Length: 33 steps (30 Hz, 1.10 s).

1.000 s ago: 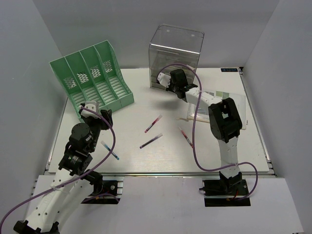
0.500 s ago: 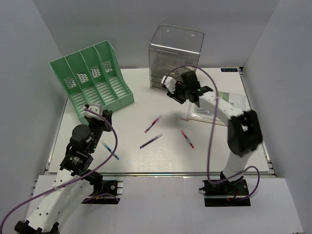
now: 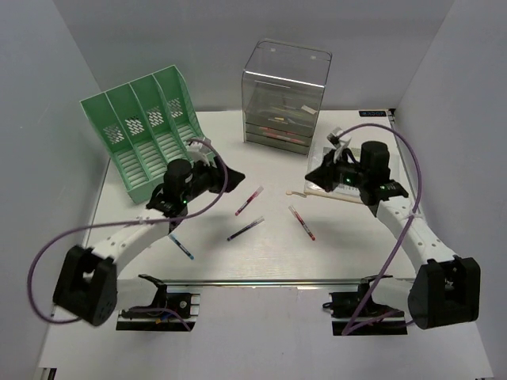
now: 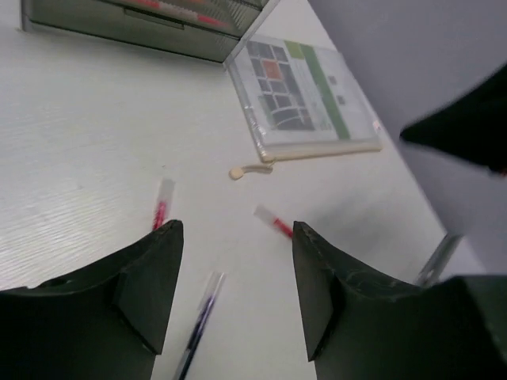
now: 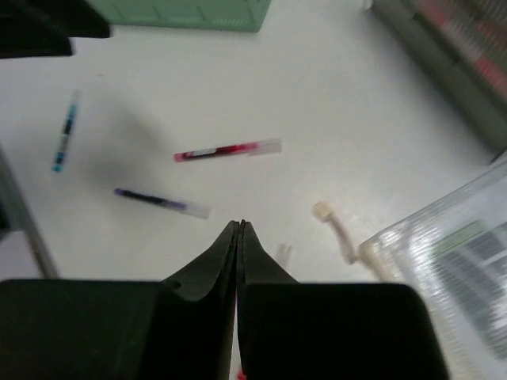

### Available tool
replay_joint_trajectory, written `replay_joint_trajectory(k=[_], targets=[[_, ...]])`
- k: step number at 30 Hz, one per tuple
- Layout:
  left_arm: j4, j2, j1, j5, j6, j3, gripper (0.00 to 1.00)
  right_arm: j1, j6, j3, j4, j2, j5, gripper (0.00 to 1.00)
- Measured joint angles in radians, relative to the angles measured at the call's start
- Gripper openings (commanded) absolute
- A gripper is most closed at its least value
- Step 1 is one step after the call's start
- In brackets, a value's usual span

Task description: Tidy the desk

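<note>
1. Noted large flat white rectangular counter (image 3: pixel 238 150), enclosed by pale grey walls, with silver metal rail (image 3: pixel 261 281) along the near edge.
2. Recorded green slotted plastic file rack (image 3: pixel 146 131) at back left of counter. Recorded clear plastic drawer box (image 3: pixel 285 95) at back centre, with red and pale items visible in its drawers.
3. Counted four pens lying loose mid-counter, apart from both containers: red-inked clear pen (image 3: pixel 249 200), dark purple pen (image 3: pixel 245 228), second red pen (image 3: pixel 301 222), teal-blue pen (image 3: pixel 179 245).
4. Found clear plastic folder (image 4: pixel 305 99) lying flat at right of counter, just beside the drawer box. Holds a printed sheet with a green band and dark blocks; print too small to read.
5. Found small beige strap-like piece (image 4: pixel 249 169) just beside the folder's corner.
6. Sighted small blue label (image 3: pixel 372 113) at back right edge of counter; writing illegible.
7. Checked left pincer (image 4: pixel 236 229): fingers spread wide, nothing between them, raised above counter between file rack and red-inked clear pen.
8. Checked right pincer (image 5: pixel 239 226): fingers pressed together, nothing gripped, raised above counter by the folder's left edge.
</note>
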Motion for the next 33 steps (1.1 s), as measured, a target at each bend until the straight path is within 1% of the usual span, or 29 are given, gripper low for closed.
replay_joint_trajectory(k=[1,2,3,4,5,7,8,9,10,12,13,15,17,23,28,33], targets=[[0.050,0.064,0.000,0.003,-0.063,0.013,0.69,-0.028,0.044,-0.035,0.010,-0.001,-0.039,0.02],[0.100,0.121,0.000,0.000,-0.119,0.019,0.69,-0.060,0.092,-0.073,0.025,-0.003,-0.089,0.07],[0.159,0.181,0.000,-0.008,-0.185,0.024,0.69,-0.087,0.124,-0.100,0.040,-0.009,-0.130,0.13],[0.199,0.237,0.000,-0.019,-0.239,0.036,0.69,-0.113,0.153,-0.127,0.062,-0.018,-0.171,0.21],[0.240,0.306,-0.001,-0.031,-0.295,0.057,0.68,-0.134,0.177,-0.145,0.079,-0.033,-0.204,0.38],[0.314,0.458,-0.006,-0.059,-0.397,0.133,0.65,-0.162,0.202,-0.162,0.101,-0.074,-0.265,0.44],[0.335,0.523,-0.007,-0.068,-0.439,0.174,0.62,-0.170,0.208,-0.162,0.116,-0.094,-0.296,0.43],[0.366,0.594,-0.009,-0.077,-0.482,0.223,0.61,-0.175,0.209,-0.162,0.132,-0.113,-0.319,0.40],[0.392,0.662,-0.012,-0.088,-0.521,0.275,0.57,-0.181,0.211,-0.162,0.145,-0.133,-0.342,0.33],[0.430,0.785,-0.022,-0.109,-0.588,0.377,0.54,-0.190,0.209,-0.162,0.164,-0.158,-0.381,0.24],[0.444,0.837,-0.028,-0.125,-0.616,0.422,0.51,-0.193,0.208,-0.162,0.169,-0.162,-0.395,0.16],[0.454,0.916,-0.042,-0.155,-0.663,0.491,0.51,-0.198,0.205,-0.162,0.175,-0.161,-0.416,0.12],[0.471,0.977,-0.057,-0.196,-0.705,0.539,0.50,-0.199,0.201,-0.162,0.174,-0.159,-0.428,0.11],[0.526,1.079,-0.087,-0.318,-0.788,0.591,0.47,-0.197,0.170,-0.163,0.173,-0.182,-0.412,0.12],[0.568,1.164,-0.090,-0.371,-0.822,0.653,0.46,-0.196,0.151,-0.174,0.179,-0.236,-0.393,0.13],[0.594,1.226,-0.089,-0.405,-0.837,0.717,0.45,-0.196,0.134,-0.175,0.179,-0.232,-0.377,0.13]])
